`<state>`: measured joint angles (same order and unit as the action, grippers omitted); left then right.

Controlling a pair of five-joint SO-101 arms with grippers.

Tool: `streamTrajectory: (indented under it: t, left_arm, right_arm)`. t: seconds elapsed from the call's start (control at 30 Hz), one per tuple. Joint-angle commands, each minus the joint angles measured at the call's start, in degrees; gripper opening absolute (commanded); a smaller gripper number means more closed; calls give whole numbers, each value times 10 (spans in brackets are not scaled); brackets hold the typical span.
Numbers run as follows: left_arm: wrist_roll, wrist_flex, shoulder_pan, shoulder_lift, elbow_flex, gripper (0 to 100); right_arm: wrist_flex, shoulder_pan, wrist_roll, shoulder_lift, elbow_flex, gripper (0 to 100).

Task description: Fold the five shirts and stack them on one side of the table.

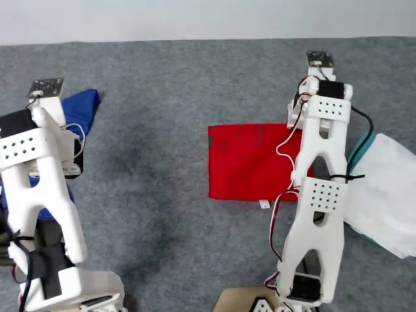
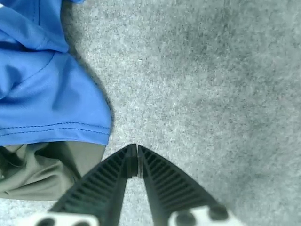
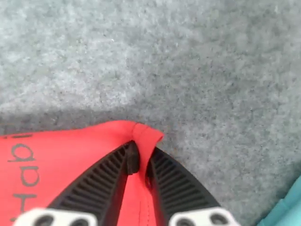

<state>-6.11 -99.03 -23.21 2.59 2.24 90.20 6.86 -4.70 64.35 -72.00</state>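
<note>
Background: pale wall (image 1: 195, 19) along the far edge of the high view.
Surface: table (image 1: 162, 130) covered in grey felt-like cloth, mottled light and dark.
Left arm (image 1: 39, 175): white, at the left edge of the table, lying over the blue shirt in the high view.
Blue shirt (image 2: 42, 94): rumpled at the far left of the table, with a stitched hem. One corner points toward the far edge.
Olive shirt (image 2: 42, 174): lies beneath the blue shirt, showing below its hem.
Left gripper (image 2: 137, 162): fingers brought together with the tips touching and nothing between them. It is over bare grey surface, just beside the hems of the blue and olive shirts.
Tan board (image 1: 237, 300): corner of a flat piece at the near edge, between the two arm bases.
Red shirt (image 1: 247, 162): folded to a flat rectangle right of centre, with dark print on the cloth and a small white tag (image 1: 264, 204) at its near edge. Its right side is hidden under the right arm.
Right gripper (image 3: 139, 162): fingers closed on a corner of the red shirt, with a small fold of red cloth pinched up between the tips. Bare grey surface lies beyond the corner.
Right arm (image 1: 322, 195): white, with red and white wires, reaching from the near edge over the red shirt's right side.
Teal shirt (image 1: 359, 151): a thin edge showing from under the white shirt, near the right arm.
White shirt (image 1: 383, 188): at the far right of the table, on top of the teal shirt and apart from the red shirt.
</note>
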Motion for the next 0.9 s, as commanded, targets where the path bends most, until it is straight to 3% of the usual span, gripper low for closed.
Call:
streamTrajectory:
  t: [0.0,0.17,0.4,0.53,0.87]
  left_arm:
    - [4,-1,0,25,-1,7]
    - [4,-1,-1,23,-1,7]
    - [4,-1,0,26,-1,7]
    - [4,-11,-3,27,-1,6]
    - [4,-14,-4,27,-1,6]
  right_arm:
    - [16,-13,-4,-13,-61,114]
    - [103,-52,-4,-13,-160,254]
    - [130,-109,-7,-40,-173,132]
    - [129,-136,-7,-114,-56,15]
    - [123,-256,-37,-366,367,9]
